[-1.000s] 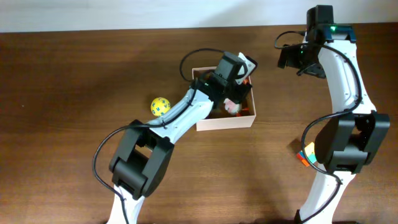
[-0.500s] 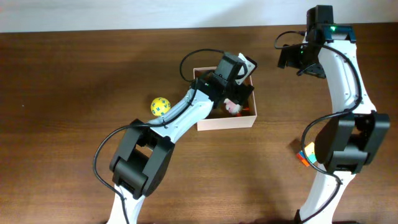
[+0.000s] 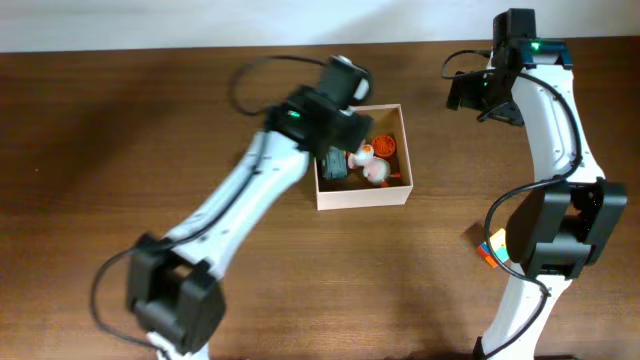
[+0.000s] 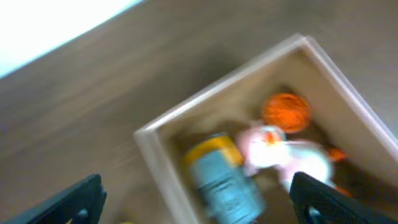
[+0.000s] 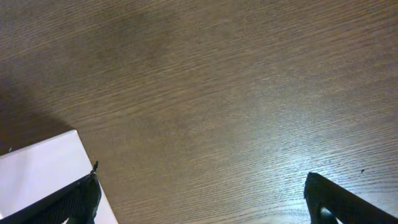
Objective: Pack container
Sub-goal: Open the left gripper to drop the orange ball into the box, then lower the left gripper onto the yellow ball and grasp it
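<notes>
Toys (image 4: 222,179) lie inside the container (image 3: 362,194). Left gripper (image 4: 196,183) hangs wide and empty above it. Right gripper (image 5: 200,182), equally wide, hovers off its right.

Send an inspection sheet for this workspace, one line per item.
Surface: brown wood-grain table.
Job's things: container, open-top, holding an orange toy, a white-pink plush and a blue-grey cylinder with a yellow end.
Clutter: multicoloured cube on the table, partly hidden by the right arm.
Claws: left claw open and empty above the container; right claw open and empty over bare table.
Cables: black cable loops by the left wrist; second cable by the right wrist.
Surroundings: white strip beyond the table's far edge; nothing else seen.
</notes>
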Controlling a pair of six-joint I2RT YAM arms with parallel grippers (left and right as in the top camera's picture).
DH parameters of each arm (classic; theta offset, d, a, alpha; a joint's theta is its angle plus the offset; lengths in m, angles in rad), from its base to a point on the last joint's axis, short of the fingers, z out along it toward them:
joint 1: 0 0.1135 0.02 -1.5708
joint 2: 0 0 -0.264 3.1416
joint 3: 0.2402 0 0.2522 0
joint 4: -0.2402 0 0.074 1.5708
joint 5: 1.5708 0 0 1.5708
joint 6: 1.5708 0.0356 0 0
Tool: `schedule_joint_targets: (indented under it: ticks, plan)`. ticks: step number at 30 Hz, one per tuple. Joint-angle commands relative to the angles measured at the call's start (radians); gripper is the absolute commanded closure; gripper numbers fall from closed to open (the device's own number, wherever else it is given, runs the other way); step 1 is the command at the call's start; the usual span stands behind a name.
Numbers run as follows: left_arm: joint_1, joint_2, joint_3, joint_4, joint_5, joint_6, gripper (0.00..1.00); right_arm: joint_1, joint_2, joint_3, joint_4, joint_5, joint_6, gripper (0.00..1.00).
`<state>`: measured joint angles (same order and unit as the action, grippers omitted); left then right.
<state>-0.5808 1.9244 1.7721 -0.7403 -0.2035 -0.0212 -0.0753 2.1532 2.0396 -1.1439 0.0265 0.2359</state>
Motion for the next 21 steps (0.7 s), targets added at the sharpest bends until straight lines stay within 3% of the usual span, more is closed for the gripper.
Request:
schedule_joint_targets:
  ticks: [1,6,10,21]
  plan:
    - [0.082,-0.034,0.013,-0.089,-0.134,-0.166,0.02,0.003,0.000,-0.002,0.000,0.012,0.009,0.01]
    - [0.198,-0.019,-0.045,-0.177,-0.112,-0.359,0.02,0.003,0.000,-0.002,0.000,0.011,0.009,0.01]
    - [0.266,0.012,-0.127,-0.150,0.004,-0.361,0.02,0.003,0.000,-0.002,0.000,0.012,0.009,0.01]
    - [0.296,0.165,-0.168,-0.183,0.080,-0.360,0.02,0.003,0.000,-0.002,0.000,0.011,0.009,0.01]
